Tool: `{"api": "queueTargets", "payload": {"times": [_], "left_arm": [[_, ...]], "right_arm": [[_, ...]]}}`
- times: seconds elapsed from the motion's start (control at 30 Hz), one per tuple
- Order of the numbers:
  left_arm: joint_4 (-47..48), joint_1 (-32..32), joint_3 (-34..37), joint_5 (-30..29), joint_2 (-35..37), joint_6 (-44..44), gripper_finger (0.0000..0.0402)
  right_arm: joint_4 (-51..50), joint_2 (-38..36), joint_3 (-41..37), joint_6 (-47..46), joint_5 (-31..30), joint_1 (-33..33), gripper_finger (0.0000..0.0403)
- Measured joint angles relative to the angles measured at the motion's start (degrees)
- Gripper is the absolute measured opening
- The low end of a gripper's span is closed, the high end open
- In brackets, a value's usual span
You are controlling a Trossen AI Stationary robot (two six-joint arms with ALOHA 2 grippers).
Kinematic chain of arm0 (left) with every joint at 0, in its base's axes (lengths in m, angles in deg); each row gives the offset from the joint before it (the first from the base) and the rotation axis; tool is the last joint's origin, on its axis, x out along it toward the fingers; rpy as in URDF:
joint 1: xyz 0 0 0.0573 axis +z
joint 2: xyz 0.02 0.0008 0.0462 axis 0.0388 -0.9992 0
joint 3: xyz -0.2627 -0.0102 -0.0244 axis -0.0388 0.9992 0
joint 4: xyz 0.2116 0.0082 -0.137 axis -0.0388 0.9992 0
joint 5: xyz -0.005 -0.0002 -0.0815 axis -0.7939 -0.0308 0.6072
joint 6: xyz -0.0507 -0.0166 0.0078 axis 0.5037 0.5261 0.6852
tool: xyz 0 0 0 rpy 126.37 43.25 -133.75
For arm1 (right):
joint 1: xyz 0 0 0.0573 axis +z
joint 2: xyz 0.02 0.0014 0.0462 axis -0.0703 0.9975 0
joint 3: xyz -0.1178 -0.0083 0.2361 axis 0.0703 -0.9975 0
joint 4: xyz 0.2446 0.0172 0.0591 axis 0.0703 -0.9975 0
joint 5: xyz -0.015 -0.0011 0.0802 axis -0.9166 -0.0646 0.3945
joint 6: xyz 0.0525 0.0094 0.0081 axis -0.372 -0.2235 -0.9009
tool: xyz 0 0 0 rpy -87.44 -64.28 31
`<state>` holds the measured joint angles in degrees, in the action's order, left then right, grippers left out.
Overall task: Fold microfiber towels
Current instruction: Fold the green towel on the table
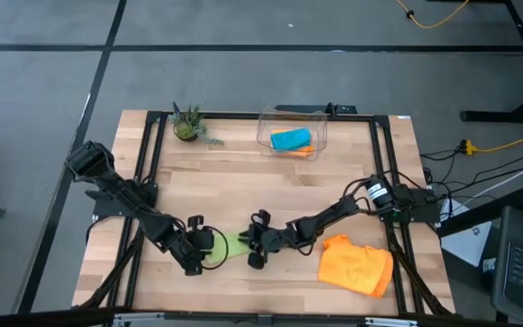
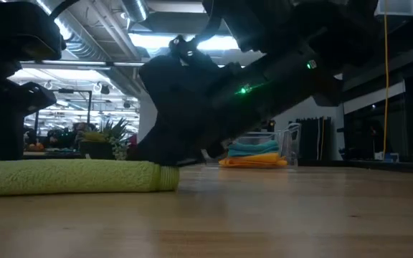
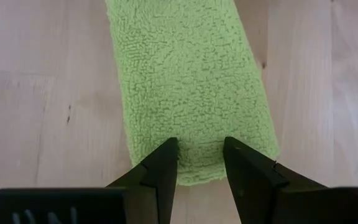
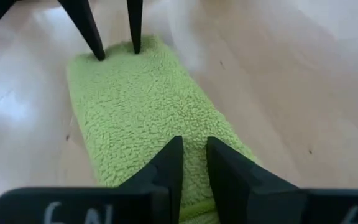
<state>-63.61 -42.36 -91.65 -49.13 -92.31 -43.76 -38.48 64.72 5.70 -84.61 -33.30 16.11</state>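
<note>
**Both ends of the green strip under my fingers**

The lime green towel [image 1: 235, 243] lies on the table [image 1: 243, 182] as a long narrow band, already folded lengthwise, near the front edge between my two arms. I have my left end effector [image 3: 201, 163] at one short end and my right end effector [image 4: 194, 163] at the other. Each has its fingers set narrowly apart and planted on the pile at the very edge, with no cloth pinched between the tips yet. Taking both ends this way would keep the band straight and taut. I judge it would also let me carry one end over onto the other for the next fold without the layers sliding apart.

Just beside my right arm, toward the front right corner, the orange towel [image 1: 356, 264] sits in a loose, rumpled heap, not yet folded. Swinging that arm outward could brush it. At the back of the table, well apart from me, the clear bin [image 1: 292, 132] holds a teal towel [image 1: 290, 138] resting on another orange one [image 1: 301, 151], both folded. A small potted plant [image 1: 187, 124] stands at the back left, clear of my reach.
</note>
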Motion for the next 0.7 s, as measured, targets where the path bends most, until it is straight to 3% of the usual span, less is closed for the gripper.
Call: {"api": "queueTargets", "payload": {"times": [0.33, 0.53, 0.7], "left_arm": [[3.02, -0.02, -4.96, 1.48, 0.0, -5.1, 0.0126], [7.4, -0.68, -8.73, 2.83, 0.0, -5.55, 0.0126], [1.11, -1.83, -8.63, 5.33, -0.87, -4.5, 0.0126]], "right_arm": [[0.08, -7.97, 0.02, 12.07, -1.03, 0.05, 0.0076], [0.06, -9.15, 0.02, 19.08, 8.95, 0.12, 0.0076], [-4.37, -9.11, -0.02, 11.68, 0.5, -0.61, 0.0076]]}}
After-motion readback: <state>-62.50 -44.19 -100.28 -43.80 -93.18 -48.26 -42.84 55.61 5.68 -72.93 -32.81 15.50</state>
